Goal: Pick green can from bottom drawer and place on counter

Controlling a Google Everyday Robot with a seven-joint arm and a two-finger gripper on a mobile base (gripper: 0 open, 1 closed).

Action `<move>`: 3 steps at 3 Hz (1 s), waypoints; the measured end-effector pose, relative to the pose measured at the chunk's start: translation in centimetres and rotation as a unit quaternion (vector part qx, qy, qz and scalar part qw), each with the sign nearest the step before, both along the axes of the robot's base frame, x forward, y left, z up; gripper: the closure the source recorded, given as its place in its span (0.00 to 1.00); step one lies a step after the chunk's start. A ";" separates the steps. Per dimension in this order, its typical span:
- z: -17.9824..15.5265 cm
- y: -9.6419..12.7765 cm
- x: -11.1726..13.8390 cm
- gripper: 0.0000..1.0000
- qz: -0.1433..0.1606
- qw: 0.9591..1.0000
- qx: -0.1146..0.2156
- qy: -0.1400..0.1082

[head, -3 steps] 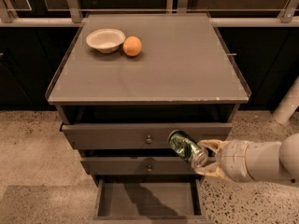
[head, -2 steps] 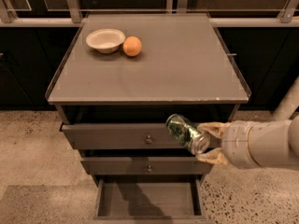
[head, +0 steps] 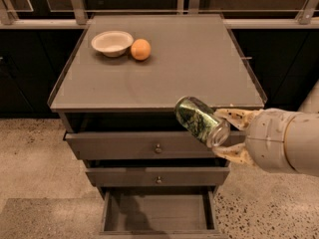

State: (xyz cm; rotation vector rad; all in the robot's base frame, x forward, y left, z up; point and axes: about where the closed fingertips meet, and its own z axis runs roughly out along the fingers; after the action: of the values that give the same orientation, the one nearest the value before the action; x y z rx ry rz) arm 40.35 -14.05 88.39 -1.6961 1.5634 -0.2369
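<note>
The green can (head: pixel 199 119) is dark green and patterned with a shiny silver end. It lies tilted in my gripper (head: pixel 227 133), which is shut on it. The gripper comes in from the right and holds the can in the air in front of the counter's front edge, just above the level of the counter top. The bottom drawer (head: pixel 158 214) is pulled open and its tray is bare. The counter (head: pixel 189 63) is the flat grey-brown top of the cabinet.
A white bowl (head: pixel 112 42) and an orange fruit (head: pixel 140 49) sit at the counter's back left. Two knobbed drawers (head: pixel 157 147) above the bottom one stand slightly open. Speckled floor lies around the cabinet.
The gripper has lifted the can upward, from beside the middle drawer to just above the counter's front edge.
</note>
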 end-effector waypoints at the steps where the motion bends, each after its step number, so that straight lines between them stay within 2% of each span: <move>1: 0.4 -0.7 -0.5 1.00 0.001 1.000 -0.007 -0.010; 2: 0.8 -0.9 1.5 1.00 0.017 1.000 -0.002 -0.013; 3: 1.2 -1.5 5.6 1.00 0.047 0.999 0.010 -0.013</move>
State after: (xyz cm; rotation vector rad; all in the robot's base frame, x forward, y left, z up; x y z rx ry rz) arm 45.99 -15.52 89.61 -1.7397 1.4585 -0.1948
